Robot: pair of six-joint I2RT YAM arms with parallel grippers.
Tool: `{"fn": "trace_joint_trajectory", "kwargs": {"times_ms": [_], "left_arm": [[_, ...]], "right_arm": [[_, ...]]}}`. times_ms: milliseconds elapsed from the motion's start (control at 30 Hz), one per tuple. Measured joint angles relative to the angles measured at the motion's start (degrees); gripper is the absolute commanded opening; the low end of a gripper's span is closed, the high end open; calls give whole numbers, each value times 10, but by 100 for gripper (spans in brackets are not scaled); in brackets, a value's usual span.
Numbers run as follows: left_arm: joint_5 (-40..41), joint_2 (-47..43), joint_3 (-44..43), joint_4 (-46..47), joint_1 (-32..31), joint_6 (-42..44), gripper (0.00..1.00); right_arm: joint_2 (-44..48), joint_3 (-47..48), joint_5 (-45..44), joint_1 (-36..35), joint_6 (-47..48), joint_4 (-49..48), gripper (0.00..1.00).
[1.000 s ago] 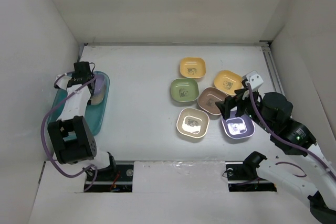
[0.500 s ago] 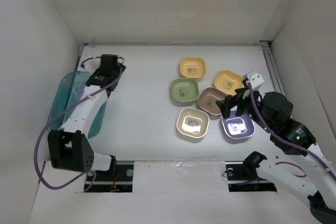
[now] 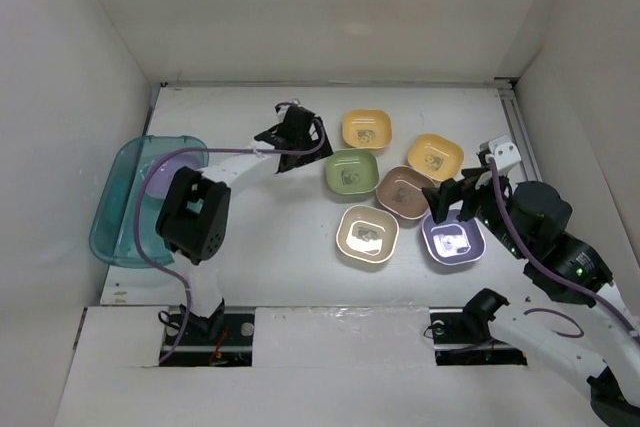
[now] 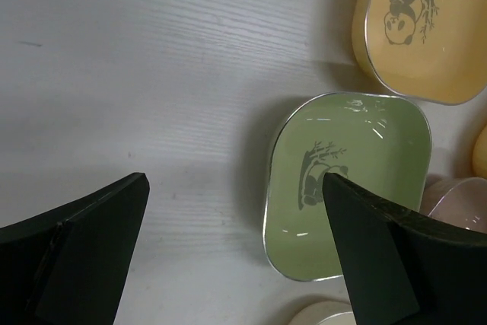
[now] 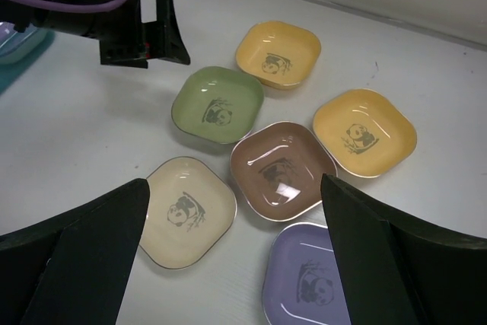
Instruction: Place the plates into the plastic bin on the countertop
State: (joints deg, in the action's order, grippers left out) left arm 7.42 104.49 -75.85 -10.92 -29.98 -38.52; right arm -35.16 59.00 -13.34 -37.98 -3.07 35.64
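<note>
Bin (image 3: 110, 237) lies at the left, long axis running near to far. Left end effector (image 3: 297, 133) hangs spread beside the green plate (image 3: 350, 173); right end effector (image 3: 455, 203) is spread over a purple plate (image 3: 452, 239).

A robotics lab cell: bare white walls (image 3: 320, 7) box in a white countertop (image 3: 270, 247) (left arm (image 3: 195, 215) and right arm (image 3: 545, 237) mounted at its edge).

Each arm (image 3: 245, 162) is white with black joints. A purple cable (image 3: 137, 227) runs back from its wide black fingers (image 4: 84, 241).
</note>
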Motion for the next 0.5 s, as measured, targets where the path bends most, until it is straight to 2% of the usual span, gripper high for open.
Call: {"fn": "trace_joint_trajectory", "kwargs": {"times_ms": [167, 267, 300, 333, 467, 500], "left_arm": [[-26, 60, -36, 18, -8, 21, 95], [-17, 81, -52, 14, -23, 25, 86], [-12, 86, -56, 11, -27, 25, 82], [-5, 90, -60, 7, -31, 23, 74], [45, 118, -86, -30, -50, 12, 55], [60, 128, -96, -41, -53, 9, 45]], "right_arm": [[0, 0, -3, 0, -2, 5, 100], [1, 0, -6, 0, -2, 13, 100], [2, 0, -7, 0, -2, 15, 100], [3, 0, -8, 0, -2, 17, 100], [3, 0, -9, 0, -2, 18, 100], [3, 0, -9, 0, -2, 18, 100]]}}
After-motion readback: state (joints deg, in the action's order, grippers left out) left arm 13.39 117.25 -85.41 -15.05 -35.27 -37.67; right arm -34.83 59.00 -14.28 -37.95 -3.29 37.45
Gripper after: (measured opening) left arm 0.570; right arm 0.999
